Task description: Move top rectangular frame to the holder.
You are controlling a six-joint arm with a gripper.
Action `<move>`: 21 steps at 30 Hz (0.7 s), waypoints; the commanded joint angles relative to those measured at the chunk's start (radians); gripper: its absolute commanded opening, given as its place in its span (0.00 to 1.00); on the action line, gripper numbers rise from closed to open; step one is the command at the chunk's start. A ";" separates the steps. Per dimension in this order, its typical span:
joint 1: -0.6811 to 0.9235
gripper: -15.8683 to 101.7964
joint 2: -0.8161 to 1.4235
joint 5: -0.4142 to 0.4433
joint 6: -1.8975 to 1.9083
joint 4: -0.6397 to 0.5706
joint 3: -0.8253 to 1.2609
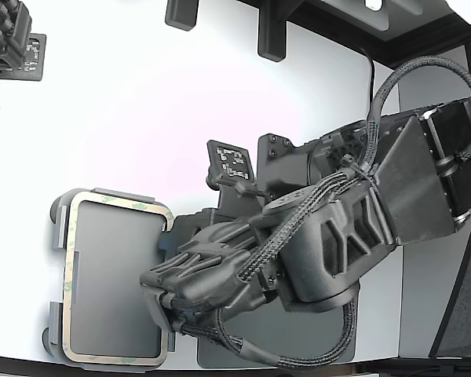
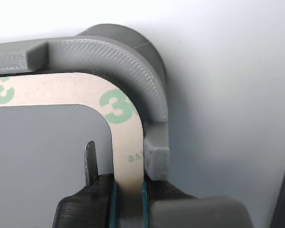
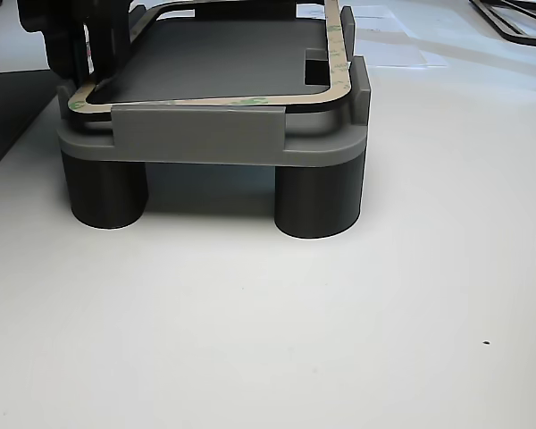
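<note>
The beige rectangular frame (image 1: 69, 259) with greenish marks lies on top of the light grey holder (image 1: 122, 195) at the exterior view's lower left, inside its raised tabs. My gripper (image 1: 166, 308) reaches over the frame's side nearest the arm. In the wrist view my gripper (image 2: 128, 202) is shut on the frame's strip (image 2: 126, 156), pinched between teal pads (image 2: 113, 204), next to a corner of the holder (image 2: 133, 61). The other view shows the frame (image 3: 214, 101) on the holder (image 3: 196, 134), which stands on round legs, with my gripper (image 3: 76, 54) at the near left corner.
A dark grey flat mat (image 1: 298, 352) lies under my arm at the table's front edge. A second arm (image 1: 8, 39) sits at the exterior view's top left. Black mounts (image 1: 271, 35) stand at the back. A small circuit board (image 1: 231, 161) is on my arm.
</note>
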 commanded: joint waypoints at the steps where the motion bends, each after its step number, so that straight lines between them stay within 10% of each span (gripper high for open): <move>1: -0.017 0.04 0.018 0.000 0.002 0.008 -0.029; 4: -0.017 0.11 0.026 0.000 0.000 0.009 -0.028; 6: -0.017 0.55 0.028 0.008 -0.002 0.008 -0.032; 11: -0.015 0.98 0.017 0.025 -0.015 -0.011 -0.060; 21: 0.012 0.98 0.080 0.250 -0.476 -0.009 -0.245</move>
